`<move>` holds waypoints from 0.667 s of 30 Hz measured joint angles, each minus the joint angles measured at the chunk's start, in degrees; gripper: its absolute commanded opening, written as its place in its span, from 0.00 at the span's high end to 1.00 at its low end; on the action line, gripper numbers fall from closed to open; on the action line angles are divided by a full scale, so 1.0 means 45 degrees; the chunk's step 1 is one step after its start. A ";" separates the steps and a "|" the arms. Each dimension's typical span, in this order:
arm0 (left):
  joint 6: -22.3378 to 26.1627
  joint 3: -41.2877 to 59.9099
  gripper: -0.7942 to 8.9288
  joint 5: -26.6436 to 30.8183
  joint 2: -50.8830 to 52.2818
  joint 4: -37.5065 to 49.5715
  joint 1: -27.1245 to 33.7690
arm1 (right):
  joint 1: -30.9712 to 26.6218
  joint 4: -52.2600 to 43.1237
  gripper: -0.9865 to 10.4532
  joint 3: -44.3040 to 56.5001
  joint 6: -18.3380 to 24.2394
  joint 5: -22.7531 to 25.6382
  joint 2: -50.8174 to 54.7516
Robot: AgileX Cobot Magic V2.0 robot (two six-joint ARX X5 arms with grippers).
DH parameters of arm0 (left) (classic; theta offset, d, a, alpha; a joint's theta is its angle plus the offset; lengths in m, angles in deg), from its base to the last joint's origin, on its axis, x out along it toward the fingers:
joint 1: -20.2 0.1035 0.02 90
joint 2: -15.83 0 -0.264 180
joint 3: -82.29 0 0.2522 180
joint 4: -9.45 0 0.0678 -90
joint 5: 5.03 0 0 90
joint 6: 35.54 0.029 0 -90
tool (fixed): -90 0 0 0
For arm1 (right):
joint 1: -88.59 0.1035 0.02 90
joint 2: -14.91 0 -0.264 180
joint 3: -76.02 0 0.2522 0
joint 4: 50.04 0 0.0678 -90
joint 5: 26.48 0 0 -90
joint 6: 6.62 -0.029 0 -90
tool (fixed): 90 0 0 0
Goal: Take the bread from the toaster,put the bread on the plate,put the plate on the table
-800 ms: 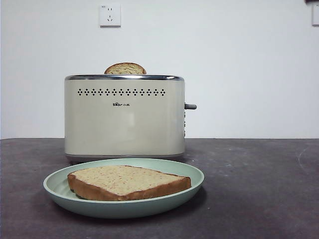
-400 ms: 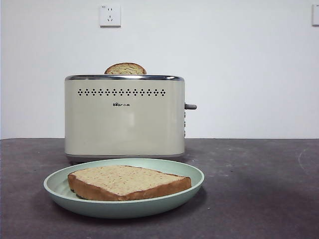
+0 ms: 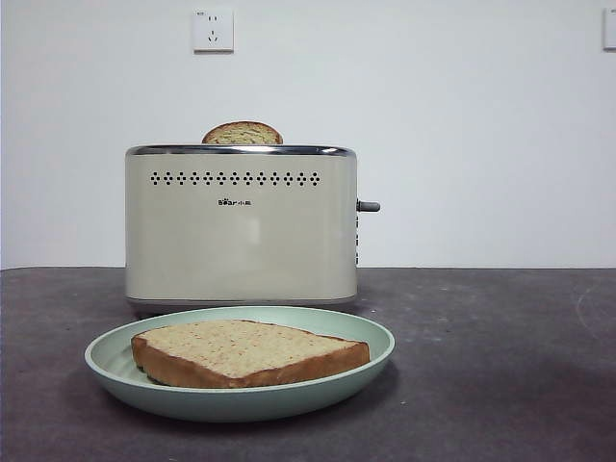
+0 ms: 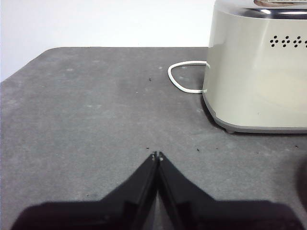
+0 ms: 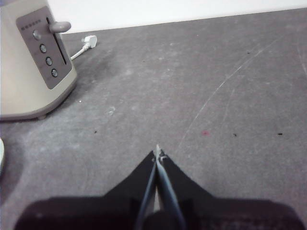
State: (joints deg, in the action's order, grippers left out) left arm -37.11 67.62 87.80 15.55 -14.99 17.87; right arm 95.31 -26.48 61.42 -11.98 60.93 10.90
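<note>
The bread (image 3: 248, 352) lay flat on the plate (image 3: 377, 339), which rested on the surface (image 3: 500, 366) before the toaster (image 3: 241, 226), so the task looked complete, with the left hand (image 4: 157, 155) and right hand (image 5: 157, 153) both closed and empty.

Two slices (image 3: 249, 351), one toaster (image 3: 241, 231), one plate (image 3: 371, 337)

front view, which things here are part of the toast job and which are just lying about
Job:
bread, flat on the plate
plate, on the table
toaster
table

Lying about:
second slice in the toaster
wall socket
white cable
</note>
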 measured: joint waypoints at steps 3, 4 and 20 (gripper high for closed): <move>0.0000 0.0000 0.92 0.0000 0.0000 0.0005 0.0000 | 0.0005 -0.0005 0.91 0.0000 0.0000 -0.0049 0.0539; 0.0000 0.0000 0.92 0.0000 0.0005 0.0000 0.0000 | 0.0005 0.0000 0.91 0.0000 0.0005 -0.0044 0.0685; 0.0000 0.0000 0.92 0.0000 0.0000 0.0000 0.0000 | -0.0117 -0.0010 0.91 -0.0005 0.1632 -0.0039 0.0840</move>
State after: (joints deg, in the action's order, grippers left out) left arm -37.11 67.62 87.80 15.55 -14.99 17.87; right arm 94.79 -26.52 61.40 -4.64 60.75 14.68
